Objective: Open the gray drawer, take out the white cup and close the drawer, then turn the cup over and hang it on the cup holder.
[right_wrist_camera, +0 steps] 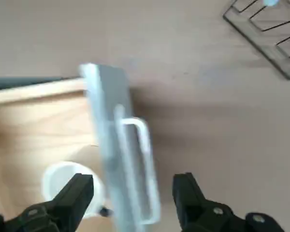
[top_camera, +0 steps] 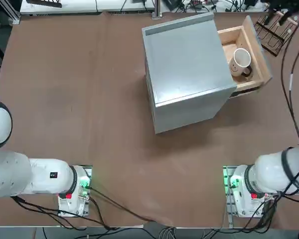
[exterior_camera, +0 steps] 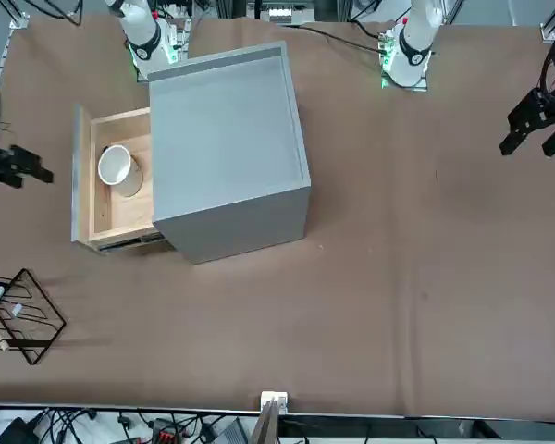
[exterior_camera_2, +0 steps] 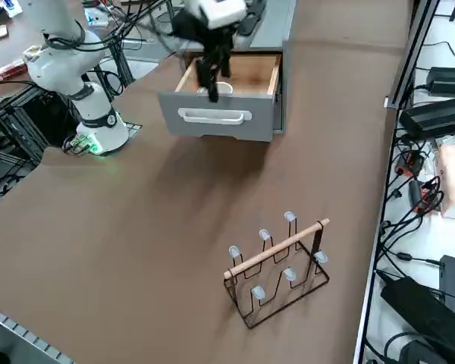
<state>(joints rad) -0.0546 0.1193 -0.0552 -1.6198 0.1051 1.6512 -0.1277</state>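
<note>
The gray drawer [top_camera: 249, 47] stands pulled out of the gray cabinet [top_camera: 187, 69], showing its wooden tray. The white cup [top_camera: 240, 60] stands upright in that tray; the front view shows the cup [exterior_camera: 117, 168] too. My right gripper [exterior_camera_2: 211, 79] hangs open and empty, well above the drawer's front panel [exterior_camera_2: 220, 115]. In the wrist view its fingers [right_wrist_camera: 77, 193] straddle the panel and its handle [right_wrist_camera: 135, 150], with the cup [right_wrist_camera: 67, 179] behind one of them. The cup holder [exterior_camera_2: 277, 269], a dark wire rack with a wooden rod, stands on the table beyond the drawer's front.
The cabinet fills the middle of the far table. Bare brown tabletop [top_camera: 89, 109] lies to its left and front. Cables hang near the cup holder [top_camera: 271, 32] at the table's right edge. Both arm bases stand at the near edge.
</note>
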